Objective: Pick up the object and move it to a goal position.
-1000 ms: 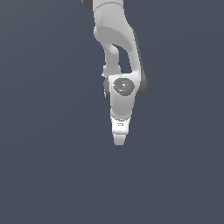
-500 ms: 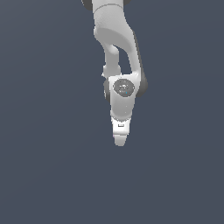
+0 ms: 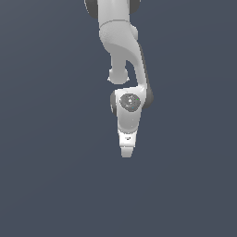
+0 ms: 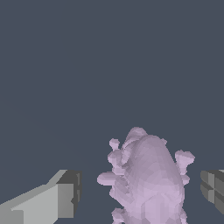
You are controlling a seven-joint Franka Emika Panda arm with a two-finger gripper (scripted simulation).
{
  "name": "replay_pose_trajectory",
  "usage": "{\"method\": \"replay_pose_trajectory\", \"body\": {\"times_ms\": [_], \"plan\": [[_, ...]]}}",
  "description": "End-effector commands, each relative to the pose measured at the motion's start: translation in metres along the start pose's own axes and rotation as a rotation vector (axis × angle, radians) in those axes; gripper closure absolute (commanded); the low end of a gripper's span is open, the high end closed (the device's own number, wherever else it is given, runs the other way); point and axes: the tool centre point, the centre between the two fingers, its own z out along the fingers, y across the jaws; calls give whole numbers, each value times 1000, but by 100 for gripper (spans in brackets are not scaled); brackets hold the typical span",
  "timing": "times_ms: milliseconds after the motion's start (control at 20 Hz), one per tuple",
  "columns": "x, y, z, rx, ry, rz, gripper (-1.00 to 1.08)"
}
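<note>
In the wrist view the gripper [image 4: 142,197] is seen with its jaws spread: one pale finger [image 4: 48,201] with a dark pad stands at one side, and the other finger [image 4: 213,190] is cut off by the frame's edge at the opposite side. Between them the object [image 4: 148,183], a pale purple-pink knobbly blob, is seen, with a clear gap left on each side, so that neither pad is touching it. It lies nearer the cut-off finger than the other one. Its lower part is cut off by the frame.

In the exterior view the gripper [image 3: 127,150] is pointed downward at the end of the white arm [image 3: 124,51], and the object is hidden behind it. Everything is set against a plain dark grey-blue ground [image 3: 46,176].
</note>
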Motion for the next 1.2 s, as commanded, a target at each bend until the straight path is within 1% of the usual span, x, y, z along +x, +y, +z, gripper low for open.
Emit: {"method": "replay_pose_trajectory", "body": {"times_ms": [0, 100, 150, 800, 1150], "plan": [[0, 1, 6, -1, 0, 0, -92], [0, 1, 7, -1, 0, 0, -92], [0, 1, 7, -1, 0, 0, 108], [0, 2, 3, -3, 0, 0, 108], [-3, 1, -24, -3, -1, -1, 108]]}}
